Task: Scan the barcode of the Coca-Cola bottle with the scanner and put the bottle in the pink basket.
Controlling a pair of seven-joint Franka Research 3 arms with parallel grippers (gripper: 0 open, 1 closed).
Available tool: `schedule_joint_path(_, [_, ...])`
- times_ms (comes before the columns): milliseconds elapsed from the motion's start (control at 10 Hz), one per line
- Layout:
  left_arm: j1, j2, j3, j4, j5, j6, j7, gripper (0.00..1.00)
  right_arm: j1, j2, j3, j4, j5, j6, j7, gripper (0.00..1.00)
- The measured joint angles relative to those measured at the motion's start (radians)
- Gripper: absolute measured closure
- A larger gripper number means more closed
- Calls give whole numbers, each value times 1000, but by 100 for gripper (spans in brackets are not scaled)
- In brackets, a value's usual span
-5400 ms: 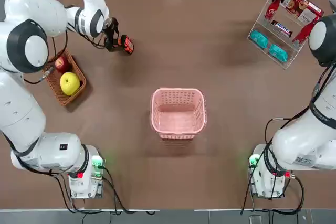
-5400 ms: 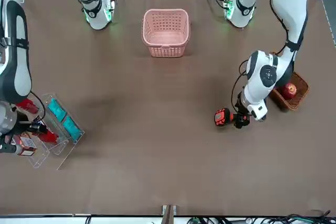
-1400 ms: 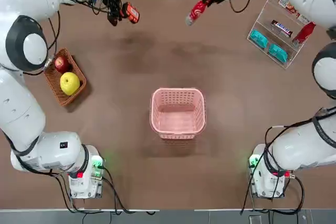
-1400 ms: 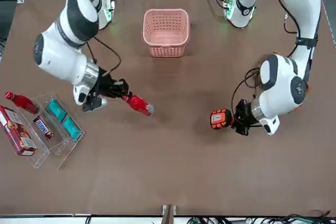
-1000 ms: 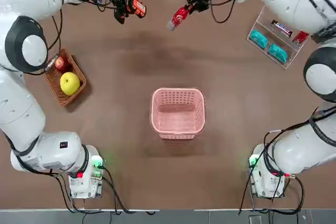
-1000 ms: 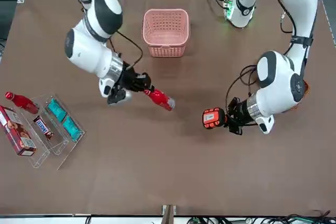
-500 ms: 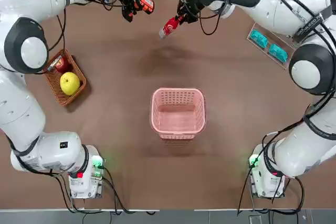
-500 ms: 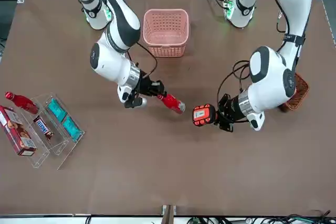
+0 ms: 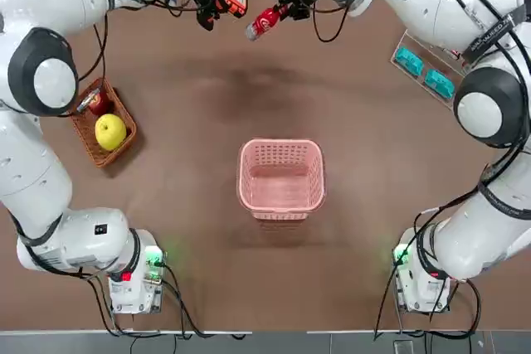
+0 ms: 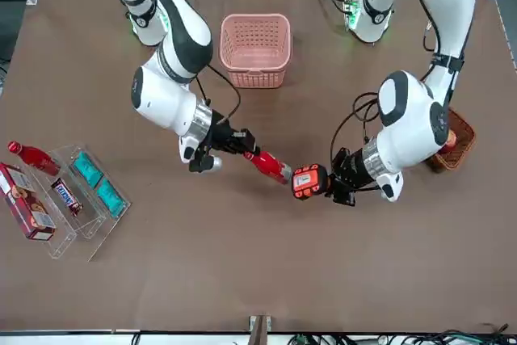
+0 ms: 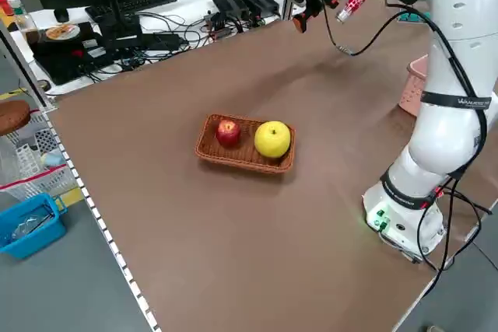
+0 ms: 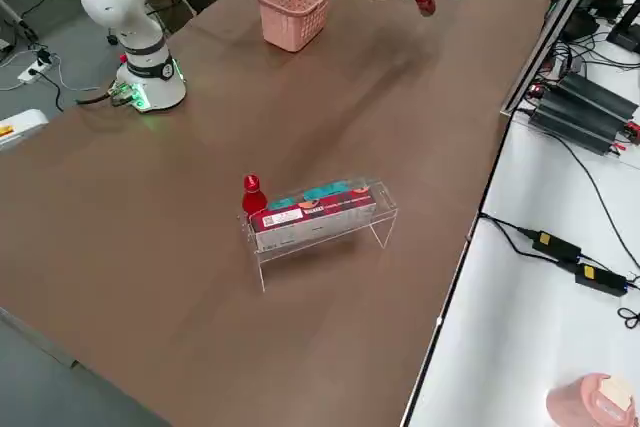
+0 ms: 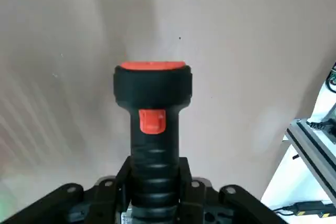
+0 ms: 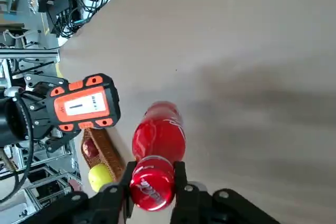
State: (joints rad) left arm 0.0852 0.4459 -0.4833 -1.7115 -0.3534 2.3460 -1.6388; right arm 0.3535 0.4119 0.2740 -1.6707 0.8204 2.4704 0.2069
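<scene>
Lattice walls of the pink basket (image 9: 281,176) stand nearest the arm bases, at the middle of the brown table (image 9: 365,205), with nothing visible inside. To its left, nearer the left arm's side, a brown wicker basket (image 9: 90,130) holds a yellow apple (image 9: 110,131) and a red apple (image 9: 98,102). On the opposite side, a clear rack (image 10: 89,191) at the far right corner carries teal packets (image 10: 85,169), with a second red bottle (image 10: 31,156) and a red box (image 10: 27,212) on it.

Farther out, both arms meet above the table's far edge. The left gripper (image 10: 349,178) is clamped on the scanner (image 10: 308,181), fingers closed around the black ribbed handle, the orange face turned toward the bottle. The right gripper (image 10: 234,145) is closed on the Coca-Cola bottle (image 10: 271,165), gripping it at the cap end and holding it tilted in the air, its base reaching toward the scanner. In the front view bottle and scanner sit just beside each other, almost touching; both are well apart from the pink basket.
</scene>
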Motion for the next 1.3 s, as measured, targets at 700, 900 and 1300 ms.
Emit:
schedule_joint_path(700, [1, 0, -2, 0, 0, 3, 0, 63, 0, 44, -1, 71, 2, 0, 23, 67])
schedule_joint_path(900, [1, 0, -2, 0, 0, 3, 0, 63, -1, 46, -5, 84, 2, 0, 25, 67])
schedule_joint_path(1300, [1, 0, -2, 1, 0, 5, 0, 63, -5, 52, -12, 88, 2, 0, 25, 67])
